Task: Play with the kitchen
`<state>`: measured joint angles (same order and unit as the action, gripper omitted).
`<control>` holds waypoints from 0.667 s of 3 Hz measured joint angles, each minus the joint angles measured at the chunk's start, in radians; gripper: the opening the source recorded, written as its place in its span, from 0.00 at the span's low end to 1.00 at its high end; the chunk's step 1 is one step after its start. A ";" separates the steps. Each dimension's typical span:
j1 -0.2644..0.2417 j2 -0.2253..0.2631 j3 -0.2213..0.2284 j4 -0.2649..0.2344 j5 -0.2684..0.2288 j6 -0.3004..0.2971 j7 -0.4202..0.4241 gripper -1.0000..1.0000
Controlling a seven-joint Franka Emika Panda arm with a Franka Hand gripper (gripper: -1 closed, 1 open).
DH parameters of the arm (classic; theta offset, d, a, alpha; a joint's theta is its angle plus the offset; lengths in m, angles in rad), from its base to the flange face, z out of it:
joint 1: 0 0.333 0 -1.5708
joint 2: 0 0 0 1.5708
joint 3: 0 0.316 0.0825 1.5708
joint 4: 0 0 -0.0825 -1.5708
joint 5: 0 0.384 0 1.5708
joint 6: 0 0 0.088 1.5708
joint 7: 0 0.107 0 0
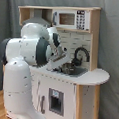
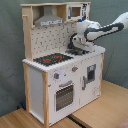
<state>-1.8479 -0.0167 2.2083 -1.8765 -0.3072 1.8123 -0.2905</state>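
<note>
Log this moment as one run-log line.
arm: reaching over sink | gripper: low at sink, by faucet | hob: bare | oven door: shut | hood: untouched

In the second exterior view, the hob (image 2: pixel 51 59) is free; the arm (image 2: pixel 102 31) and faucet (image 2: pixel 75 40) crowd the sink (image 2: pixel 80 51).

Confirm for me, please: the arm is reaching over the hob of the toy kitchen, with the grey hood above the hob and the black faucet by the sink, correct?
Not quite. The gripper is over the sink, beside the black faucet, not over the hob; the second exterior view shows the hob clear of the arm. The grey hood does sit above the hob.
</note>
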 joint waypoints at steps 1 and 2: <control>-0.006 -0.062 -0.018 0.026 0.056 0.006 -0.063 0.00; -0.018 -0.093 -0.016 0.031 0.117 0.040 -0.124 0.00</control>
<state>-1.8659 -0.1100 2.1923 -1.8458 -0.1899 1.8520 -0.4143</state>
